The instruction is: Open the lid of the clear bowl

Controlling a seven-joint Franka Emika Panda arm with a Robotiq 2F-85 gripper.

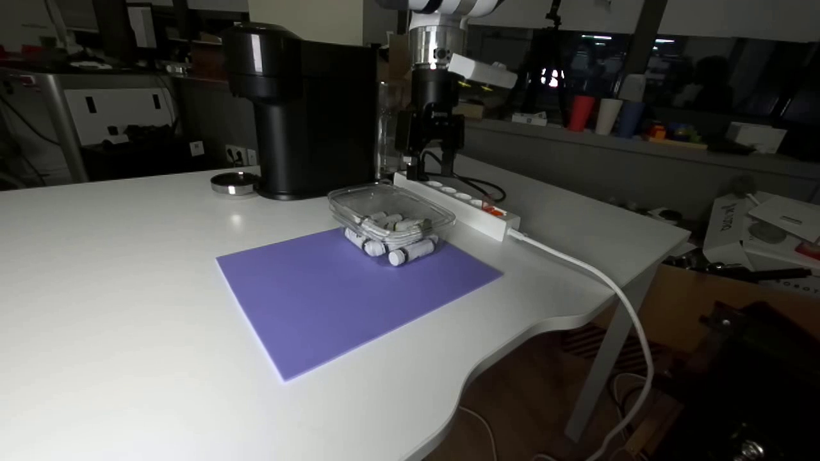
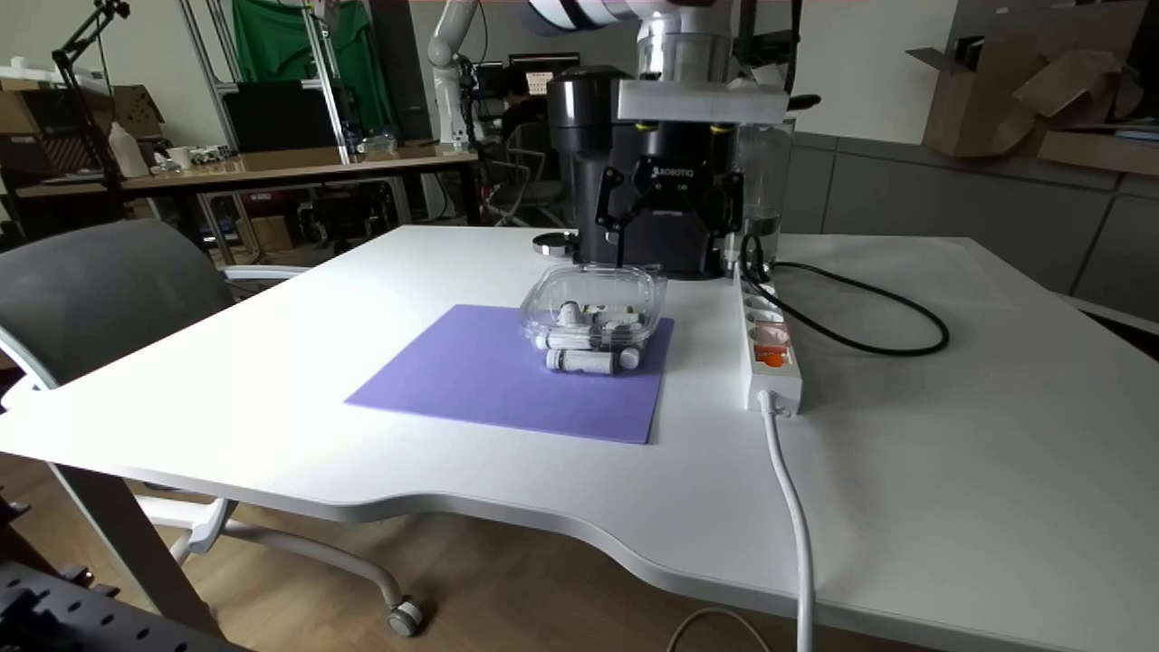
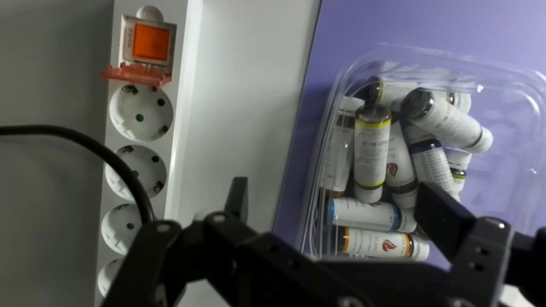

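Observation:
The clear bowl (image 1: 419, 238) is a low see-through plastic container on the purple sheet, with several white-labelled bottles inside. It also shows in an exterior view (image 2: 536, 337) and in the wrist view (image 3: 308, 221). The see-through lid (image 2: 593, 281) appears to sit on top of it; only faint edges show, also in an exterior view (image 1: 384, 192). My gripper (image 3: 341, 209) is open and empty, pointing down. In both exterior views (image 1: 430, 171) (image 2: 675, 252) it is behind and above the bowl. In the wrist view one finger overlaps the bowl, the other the table beside it.
A white power strip (image 1: 474, 218) with a black cable (image 2: 869, 285) stands beside the bowl. A tall black machine (image 1: 320, 115) and a small round metal dish (image 1: 234, 184) are at the back. The purple sheet (image 1: 333, 301) lies on the white table (image 1: 128, 307).

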